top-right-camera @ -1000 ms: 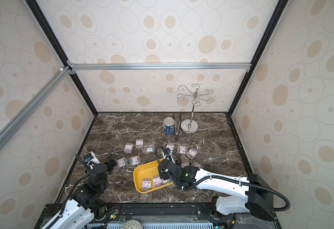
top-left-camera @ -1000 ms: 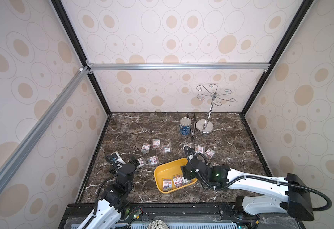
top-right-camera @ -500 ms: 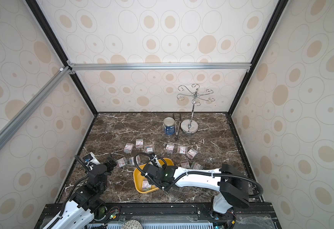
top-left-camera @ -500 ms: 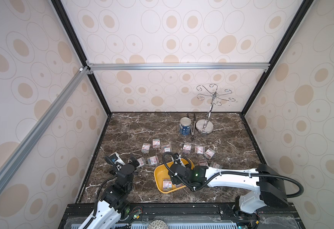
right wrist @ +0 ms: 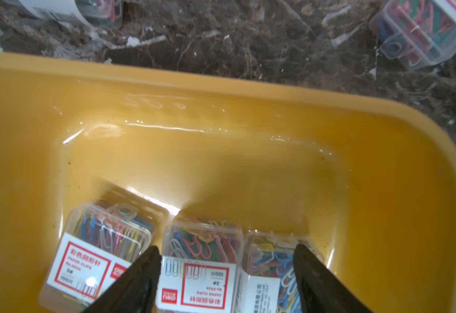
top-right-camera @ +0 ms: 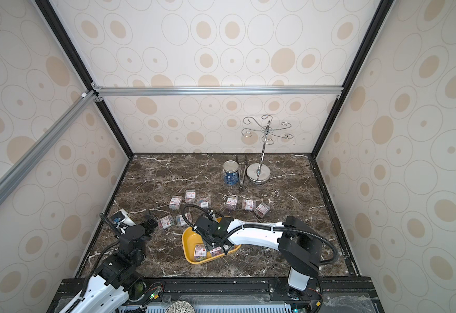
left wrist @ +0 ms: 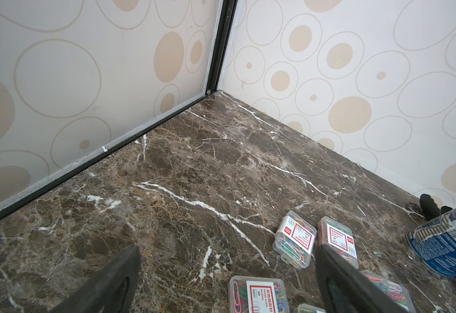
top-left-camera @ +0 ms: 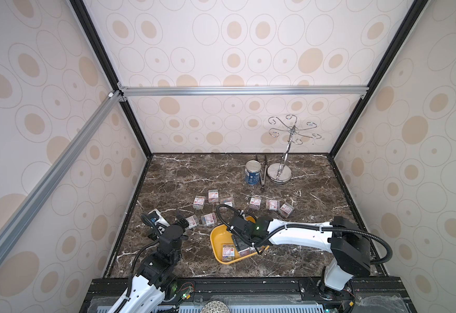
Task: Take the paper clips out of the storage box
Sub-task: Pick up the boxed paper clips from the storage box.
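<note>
Risk points at the pick: I am holding the right gripper (right wrist: 227,250) low inside the storage box (right wrist: 221,162), its fingers (right wrist: 134,284) spread and gripping nothing. Three cases of paper clips (right wrist: 205,281) are sitting side by side at one end of the box; more cases are lying out on the bench (top-left-camera: 194,173). One finger is pointing into the seam between the middle case and its neighbour (right wrist: 94,257). The other is hanging over the third case (right wrist: 264,260), not beside it. Closing from here, I judge, is risking a pinch on two cases at once, or a finger landing on a lid and the smooth plastic squirting free. The light box may be dragging along too. The left gripper (left wrist: 227,250) is hovering spread and empty over the bench.
</note>
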Robot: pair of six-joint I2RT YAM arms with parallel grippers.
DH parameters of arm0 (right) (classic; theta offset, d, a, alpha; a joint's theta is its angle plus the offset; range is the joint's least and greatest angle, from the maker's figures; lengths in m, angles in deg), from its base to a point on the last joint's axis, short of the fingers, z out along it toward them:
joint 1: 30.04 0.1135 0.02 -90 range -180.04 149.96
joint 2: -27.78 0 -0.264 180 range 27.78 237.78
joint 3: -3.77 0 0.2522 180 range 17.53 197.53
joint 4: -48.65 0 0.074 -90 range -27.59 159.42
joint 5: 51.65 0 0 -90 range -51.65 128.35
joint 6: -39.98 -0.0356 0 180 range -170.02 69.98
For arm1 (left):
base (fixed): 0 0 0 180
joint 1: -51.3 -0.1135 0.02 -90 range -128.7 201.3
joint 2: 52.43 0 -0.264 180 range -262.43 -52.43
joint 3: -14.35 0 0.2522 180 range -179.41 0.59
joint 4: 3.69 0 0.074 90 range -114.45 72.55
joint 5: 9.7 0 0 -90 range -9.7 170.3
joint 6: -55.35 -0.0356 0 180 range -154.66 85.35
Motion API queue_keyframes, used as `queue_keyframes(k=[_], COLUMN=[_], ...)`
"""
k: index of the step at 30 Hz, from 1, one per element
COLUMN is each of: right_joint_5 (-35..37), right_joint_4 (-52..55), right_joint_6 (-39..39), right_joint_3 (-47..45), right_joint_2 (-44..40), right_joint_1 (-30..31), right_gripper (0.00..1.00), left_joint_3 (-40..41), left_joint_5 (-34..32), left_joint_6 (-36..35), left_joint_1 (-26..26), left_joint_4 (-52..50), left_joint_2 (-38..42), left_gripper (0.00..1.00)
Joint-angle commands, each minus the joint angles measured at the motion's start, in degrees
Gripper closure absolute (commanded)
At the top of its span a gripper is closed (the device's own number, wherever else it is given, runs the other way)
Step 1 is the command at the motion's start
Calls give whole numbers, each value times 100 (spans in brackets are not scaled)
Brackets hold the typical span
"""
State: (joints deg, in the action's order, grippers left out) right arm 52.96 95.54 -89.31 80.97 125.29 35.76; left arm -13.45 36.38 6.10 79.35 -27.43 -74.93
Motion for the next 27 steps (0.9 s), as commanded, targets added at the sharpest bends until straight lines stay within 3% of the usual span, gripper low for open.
queue_keyframes(k=[1, 9, 14, 17, 27], right_joint_5=[-115, -203, -292, -299, 78], right_joint_4=[214, 365, 321, 248, 506], right_joint_6=[-191, -346, -395, -426, -479], right_joint_3=[-195, -83, 19, 32, 238], right_joint_2=[-98, 283, 560, 644, 697], right_joint_1=[135, 347, 354, 346, 346], right_gripper=[23, 43, 41, 34, 43], left_joint_3=[16, 116, 215, 259, 279], left_joint_5=[-136, -125, -151, -151, -174], left_joint_6=[148, 212, 211, 205, 209], left_joint_1=[-33, -32, -28, -28, -29], left_joint_4=[-162, -371, -503, -569, -619], left_joint_2=[125, 691, 1198, 1454, 1624], left_gripper=[0, 0, 0, 0, 0])
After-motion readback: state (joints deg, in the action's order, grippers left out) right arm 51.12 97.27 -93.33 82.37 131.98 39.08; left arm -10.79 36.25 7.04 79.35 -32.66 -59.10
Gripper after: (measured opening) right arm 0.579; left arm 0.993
